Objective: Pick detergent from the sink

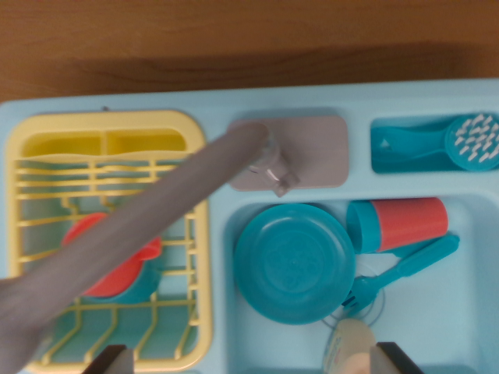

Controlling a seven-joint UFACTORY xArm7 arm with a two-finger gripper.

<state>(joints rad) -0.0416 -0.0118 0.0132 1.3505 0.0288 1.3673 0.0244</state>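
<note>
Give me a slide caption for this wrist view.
Open tool above detergent bottle in toy sink beside teal plate.

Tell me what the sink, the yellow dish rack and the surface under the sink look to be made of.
The sink looks like moulded plastic: uniform pale blue, rounded edges, soft sheen. The yellow dish rack also looks plastic: one solid colour, thick rounded bars. The surface above the sink in the wrist view looks like wood or wood-look laminate, brown with grain streaks; which one cannot be told.
</note>
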